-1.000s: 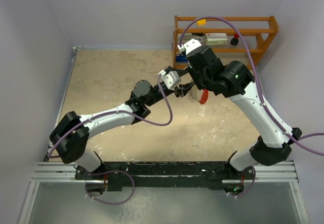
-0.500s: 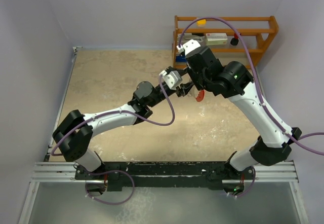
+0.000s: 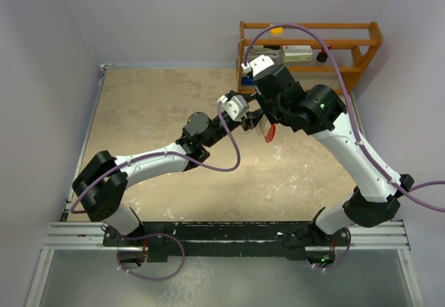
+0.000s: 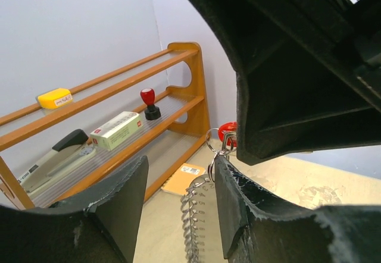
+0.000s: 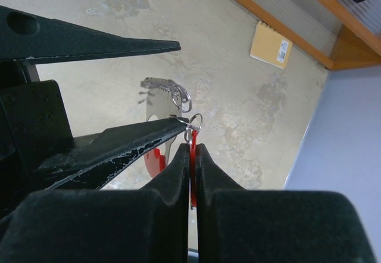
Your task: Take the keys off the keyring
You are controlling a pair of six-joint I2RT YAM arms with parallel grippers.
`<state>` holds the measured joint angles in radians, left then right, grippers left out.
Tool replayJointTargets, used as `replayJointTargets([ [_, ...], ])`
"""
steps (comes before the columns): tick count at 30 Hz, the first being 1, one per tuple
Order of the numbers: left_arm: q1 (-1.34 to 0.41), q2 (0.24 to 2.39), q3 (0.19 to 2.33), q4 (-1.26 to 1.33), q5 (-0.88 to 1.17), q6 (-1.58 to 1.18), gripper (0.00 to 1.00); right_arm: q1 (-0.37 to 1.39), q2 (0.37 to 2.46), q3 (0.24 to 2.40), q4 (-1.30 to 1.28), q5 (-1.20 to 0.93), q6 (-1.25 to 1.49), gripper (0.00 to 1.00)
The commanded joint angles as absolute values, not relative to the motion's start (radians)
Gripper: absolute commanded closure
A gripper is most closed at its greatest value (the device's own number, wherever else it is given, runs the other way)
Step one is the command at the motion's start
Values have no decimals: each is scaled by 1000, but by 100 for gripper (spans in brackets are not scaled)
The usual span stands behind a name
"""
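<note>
- Separation is not yet achieved: the keys (image 5: 158, 87) are seen linked by small rings to the keyring (image 3: 270, 132), and both are held aloft over the table (image 3: 153, 105).
- The keyring's red edge is pinched between the clenched fingers of the right gripper (image 5: 191, 146).
- The left gripper (image 4: 178, 168) is spread, with nothing grasped; the keys are hung between its fingers.
- Working the keys off the rings is judged to remain.

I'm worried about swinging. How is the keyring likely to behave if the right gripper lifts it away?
Probably floppy: the right gripper pinches the keyring only by a thin red edge, and loose split rings link a toothed metal strip that would likely swing. It looks light. The thin edge might pivot or slip in that grip.
</note>
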<state>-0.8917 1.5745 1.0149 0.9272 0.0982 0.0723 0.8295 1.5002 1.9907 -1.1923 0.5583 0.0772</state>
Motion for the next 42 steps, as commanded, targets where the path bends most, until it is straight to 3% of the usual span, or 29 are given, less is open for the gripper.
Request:
replayJointTargets([
  [1,-896,1565,1012,1008,65,74,55,840,1468,1990,-1170,574,93,100],
  [32,-905,1626,1030,1066,75,29,68,847,1479,1984,-1150,555,84,100],
  [35,-906,1635,1035,1076,77,25,73,847,1480,1980,-1149,553,83,100],
  [39,-907,1640,1043,1087,76,17,92,848,1483,1980,-1152,554,84,100],
  [42,-908,1638,1048,1088,74,12,100,848,1480,1976,-1150,555,86,100],
])
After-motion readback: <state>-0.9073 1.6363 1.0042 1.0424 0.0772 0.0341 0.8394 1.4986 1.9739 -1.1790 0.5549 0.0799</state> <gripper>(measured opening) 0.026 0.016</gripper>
